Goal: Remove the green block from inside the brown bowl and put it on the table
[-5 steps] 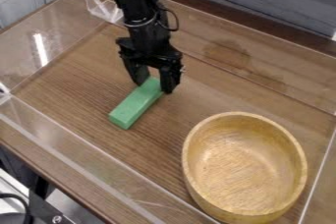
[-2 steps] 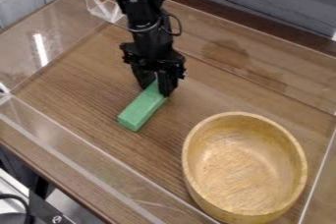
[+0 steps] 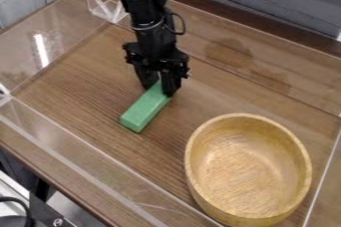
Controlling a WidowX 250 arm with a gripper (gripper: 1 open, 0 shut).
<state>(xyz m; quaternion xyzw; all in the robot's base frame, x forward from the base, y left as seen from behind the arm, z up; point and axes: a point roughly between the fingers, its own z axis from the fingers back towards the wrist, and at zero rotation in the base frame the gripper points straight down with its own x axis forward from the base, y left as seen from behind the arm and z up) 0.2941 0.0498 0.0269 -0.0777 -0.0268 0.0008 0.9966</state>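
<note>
Since the earlier frame, the fingers of the gripper (image 3: 159, 82) have come together, and the green block (image 3: 144, 110) has shifted a little toward the brown bowl (image 3: 249, 170). Now the gripper is clamped on the far end of the block, which is at the table (image 3: 83, 97), outside the bowl and apart from it.

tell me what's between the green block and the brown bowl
Just bare wood-grain tabletop lies between the green block and the brown bowl, as the camera view shows.

Pale glare on acrylic; slight softness.
</note>
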